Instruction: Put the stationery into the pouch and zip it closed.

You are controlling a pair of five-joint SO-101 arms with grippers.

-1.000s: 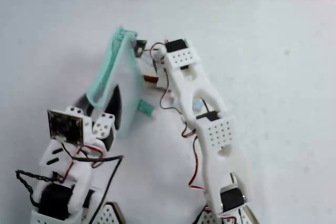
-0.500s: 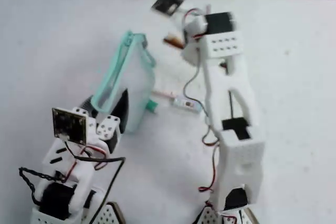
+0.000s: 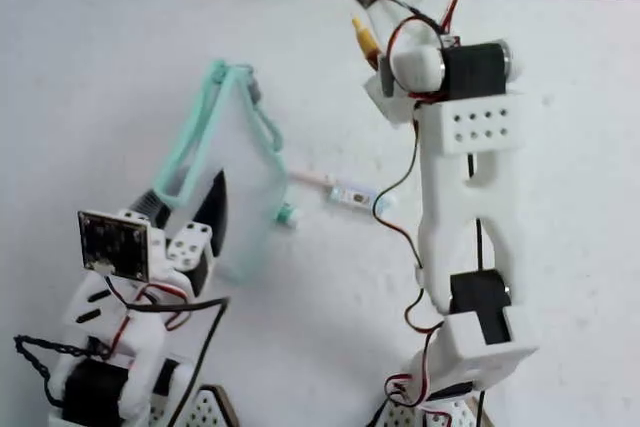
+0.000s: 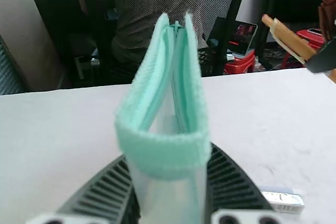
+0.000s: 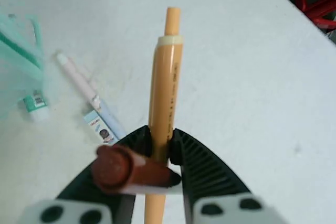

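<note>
the orange pen (image 5: 167,77) is pinched low on its barrel by the right gripper (image 5: 161,136), jaws clamped on it, up near the far edge of the table (image 3: 560,47); it looks light, rigid and smooth, so i'd guess it could swivel or slip in that narrow hold; a brown piece (image 5: 121,169) lies across the jaws, and i can't tell what it is; the pouch (image 4: 168,124) stands on edge, well apart from that pen, its end squeezed in the left gripper (image 3: 190,197); it looks soft and floppy, its teal mouth seemingly parted; a hold nearer that rim would steady it; between them on the table lie a pale pink pen (image 3: 310,179) and a teal-capped tube (image 3: 287,215)
</note>
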